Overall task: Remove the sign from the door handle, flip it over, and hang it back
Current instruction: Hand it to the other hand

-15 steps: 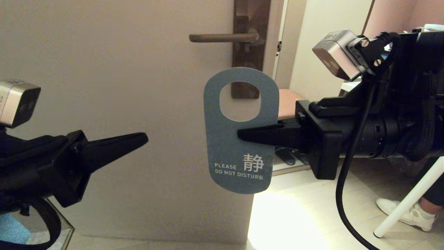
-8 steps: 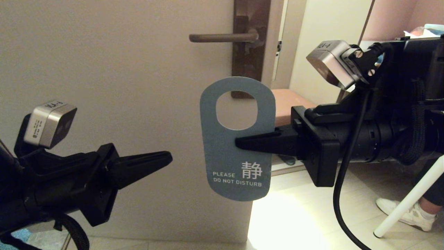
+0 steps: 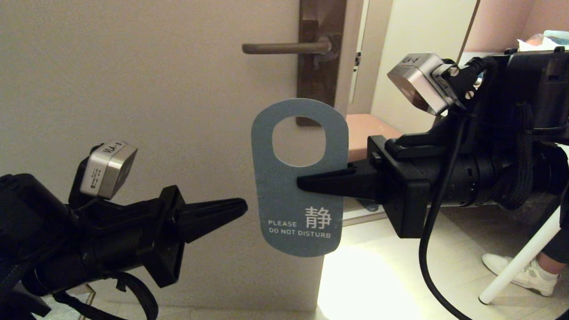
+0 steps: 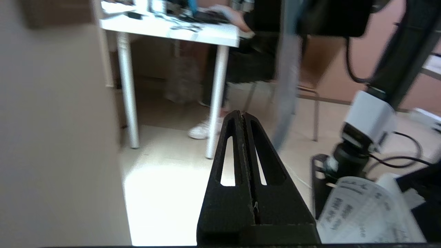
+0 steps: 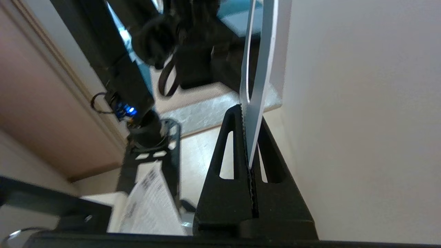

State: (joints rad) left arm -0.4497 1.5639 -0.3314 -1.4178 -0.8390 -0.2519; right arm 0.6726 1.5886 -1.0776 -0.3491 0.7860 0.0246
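The sign (image 3: 293,204) hangs upright in mid-air with its blue-grey "DO NOT DISTURB" face toward me, below and clear of the door handle (image 3: 284,47). My right gripper (image 3: 302,182) is shut on the sign's right edge, just under the oval hole. In the right wrist view the sign (image 5: 256,86) shows edge-on, pinched between the jaws of the right gripper (image 5: 248,113). My left gripper (image 3: 242,206) is shut and empty, with its tip just left of the sign's left edge. In the left wrist view the left gripper (image 4: 241,115) points at the blurred sign (image 4: 287,96).
The pale door (image 3: 146,111) fills the left and middle, with the dark backplate (image 3: 321,62) at its right edge. To the right is open floor (image 3: 378,275), a white table leg (image 3: 524,258) and a person's shoe (image 3: 520,271).
My left gripper has moved down and to the right, close to the sign. My right gripper has carried the sign a little down and to the left.
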